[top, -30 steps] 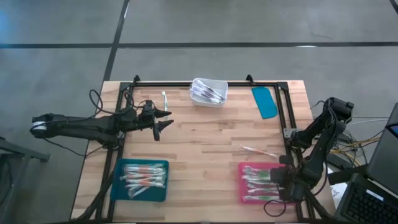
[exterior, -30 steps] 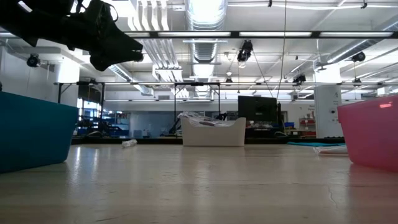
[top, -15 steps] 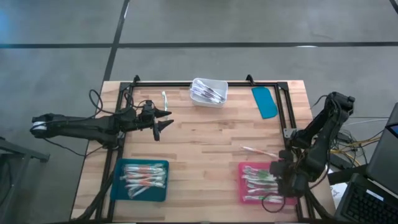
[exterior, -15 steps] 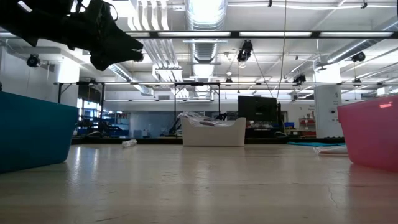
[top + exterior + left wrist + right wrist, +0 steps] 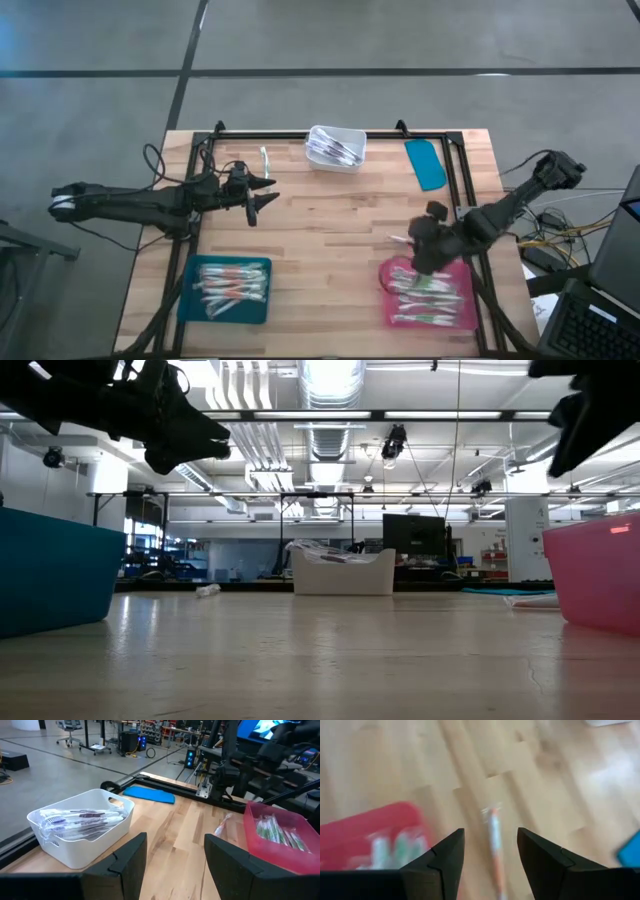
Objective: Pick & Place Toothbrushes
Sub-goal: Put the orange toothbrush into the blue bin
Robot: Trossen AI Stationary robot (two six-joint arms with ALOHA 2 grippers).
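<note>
right gripper (image 5: 418, 258) moved off pink tray (image 5: 462, 312), toward loose toothbrush (image 5: 402, 240)

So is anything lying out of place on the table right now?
Yes, two toothbrushes lie loose on the wood. One toothbrush sits just beyond the pink tray, under the open right gripper. A green one lies alone left of the white bin. The rest sit in the trays or bin.

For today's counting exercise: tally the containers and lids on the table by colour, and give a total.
Teal tray: 1
Pink tray: 1
White bin: 1
Flat blue lid: 1
Total: 4
</note>
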